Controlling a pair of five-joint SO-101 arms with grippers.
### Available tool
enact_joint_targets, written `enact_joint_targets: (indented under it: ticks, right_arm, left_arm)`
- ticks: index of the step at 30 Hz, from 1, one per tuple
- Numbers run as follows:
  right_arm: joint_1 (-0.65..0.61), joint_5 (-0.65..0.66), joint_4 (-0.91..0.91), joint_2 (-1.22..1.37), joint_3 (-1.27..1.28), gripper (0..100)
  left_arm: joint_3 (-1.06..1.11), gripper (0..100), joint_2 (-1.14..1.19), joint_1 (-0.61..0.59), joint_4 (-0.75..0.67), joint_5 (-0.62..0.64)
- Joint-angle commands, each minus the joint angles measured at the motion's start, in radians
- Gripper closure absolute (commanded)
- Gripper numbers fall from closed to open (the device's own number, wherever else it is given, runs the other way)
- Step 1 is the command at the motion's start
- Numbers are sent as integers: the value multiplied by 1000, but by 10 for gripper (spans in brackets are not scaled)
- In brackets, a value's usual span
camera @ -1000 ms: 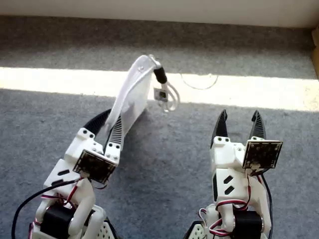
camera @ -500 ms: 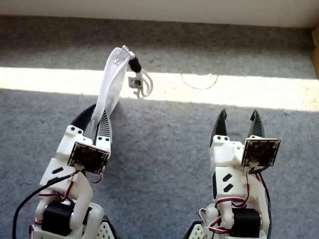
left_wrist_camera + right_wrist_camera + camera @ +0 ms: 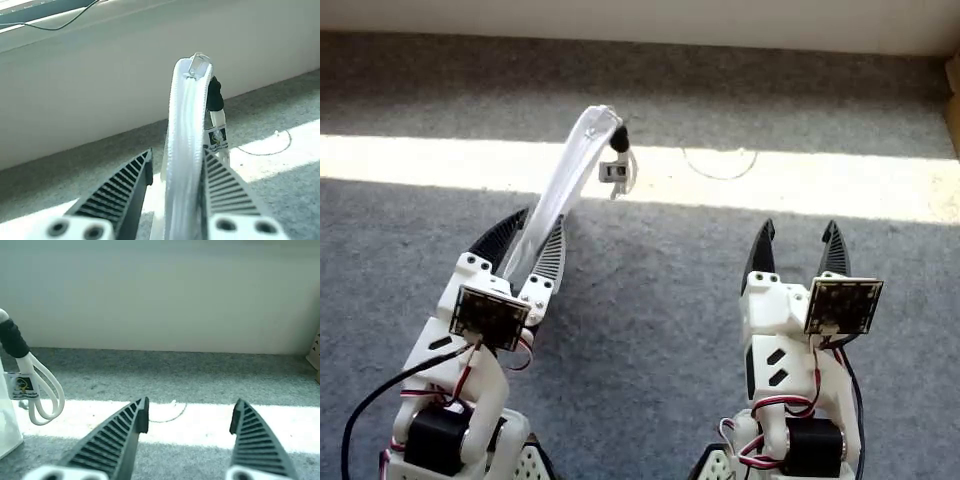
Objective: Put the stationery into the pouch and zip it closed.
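L end effector (image 3: 542,222) swung pouch (image 3: 570,165) back right, now edge-on.

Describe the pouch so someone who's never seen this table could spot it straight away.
Start at the grey carpeted table and the left gripper. Held up in it is the pouch, slim and white, zipper along its edge. A black tab and white strap loop dangle from its far tip; the right gripper holds nothing.

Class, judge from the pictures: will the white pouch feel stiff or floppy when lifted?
The pouch is probably fairly stiff: gripped at one end by the left gripper, it juts out with little sag. Its cord loop dangles, so it would likely swing.
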Motion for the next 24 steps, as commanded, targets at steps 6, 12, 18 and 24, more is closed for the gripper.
enact_joint_targets:
  ticks: [6,12,18,24]
  right_arm:
    - [8,-3,-25,-7,-5,752]
    - [8,-2,-25,-7,-5,752]
    - [8,0,-28,-7,21,752]
    - [8,0,-56,-4,21,752]
  left_arm:
    - [-18,745,-8,16,-23,166]
    - [-38,747,-10,18,-17,167]
    - [-153,744,-10,64,150,244]
    - [-191,743,-10,88,209,242]
